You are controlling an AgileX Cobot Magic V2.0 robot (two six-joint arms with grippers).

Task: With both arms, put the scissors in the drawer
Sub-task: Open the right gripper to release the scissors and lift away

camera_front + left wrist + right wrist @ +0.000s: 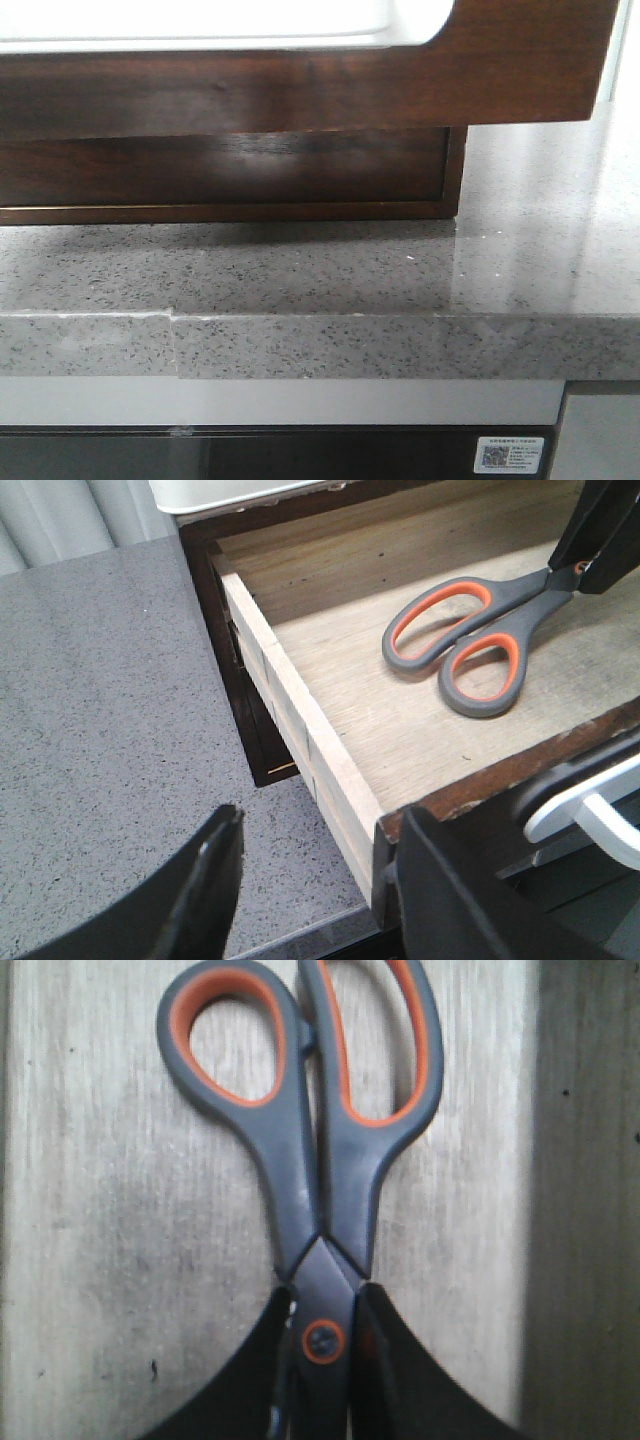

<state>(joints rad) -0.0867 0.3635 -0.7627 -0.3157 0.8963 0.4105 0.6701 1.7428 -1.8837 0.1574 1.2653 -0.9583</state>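
The drawer (300,720) stands pulled open, with a pale wooden floor and a dark reddish-brown front (300,85) that fills the top of the front view. Grey scissors with orange-lined handles (515,598) are inside it, at or just above the floor. My right gripper (322,1305) is shut on the scissors (320,1210) at the pivot, and it also shows in the left wrist view (590,550). My left gripper (320,820) is open and empty at the drawer's front corner, one finger over the counter, the other by the drawer front. Neither gripper shows in the front view.
The drawer's cabinet (230,170) sits on a grey speckled stone counter (300,265), which also lies beside the drawer (100,710). A white handle (585,805) is on the drawer front. A pale metal object (230,492) rests on the cabinet top.
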